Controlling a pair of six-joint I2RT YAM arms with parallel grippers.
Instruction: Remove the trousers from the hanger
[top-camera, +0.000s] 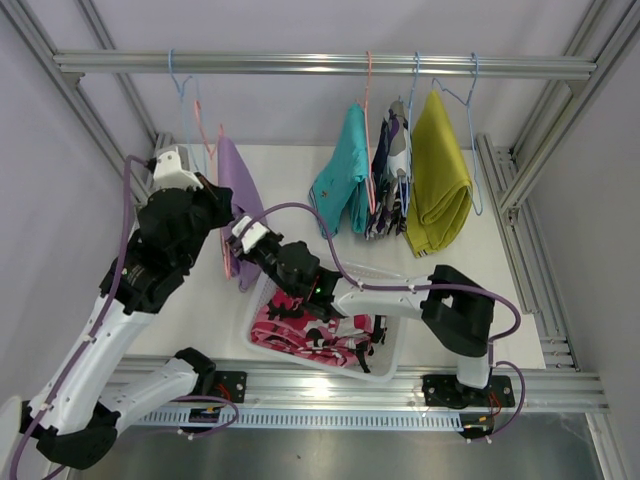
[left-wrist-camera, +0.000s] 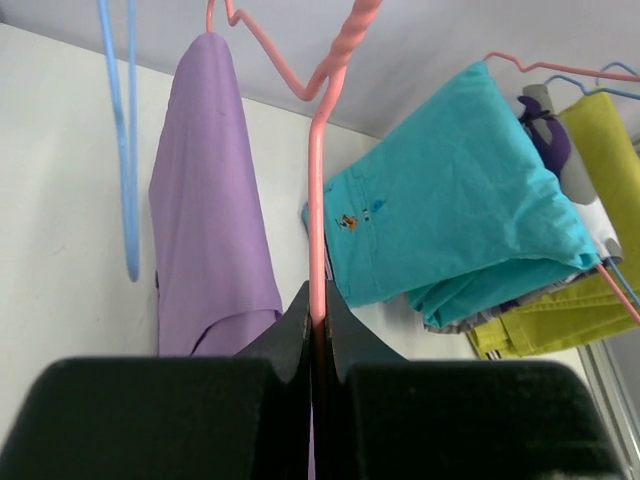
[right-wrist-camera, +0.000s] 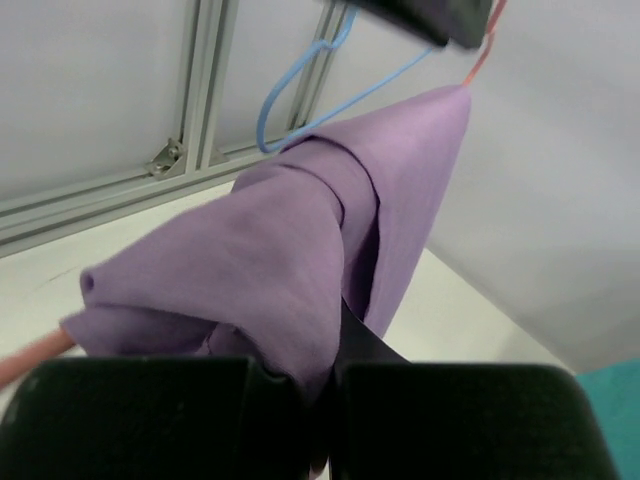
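Far left on the silver aluminium rail (top-camera: 320, 65): an empty light-blue wire hanger (top-camera: 183, 95). Just right of it, draped over a pink wire hanger (left-wrist-camera: 318, 200): the lilac folded cloth trousers (top-camera: 240, 185), long axis up and down, fold at the top, loose end pointing down toward the white table (top-camera: 290, 180). Clamped on the straight pink wire below its twisted neck: the left gripper (left-wrist-camera: 318, 325), jaws fully closed. Pinched tight on the bunched lower part of the lilac cloth: the right gripper (right-wrist-camera: 318, 380). Below and right, a white plastic basket (top-camera: 392, 362) holding the pink-red patterned trousers (top-camera: 300, 335). Further right on the rail, well apart from the lilac pair, all hanging lengthwise downward and packed close: teal cloth trousers (top-camera: 345, 180), purple-white-black camouflage trousers (top-camera: 390, 190), mustard-yellow trousers (top-camera: 438, 175).
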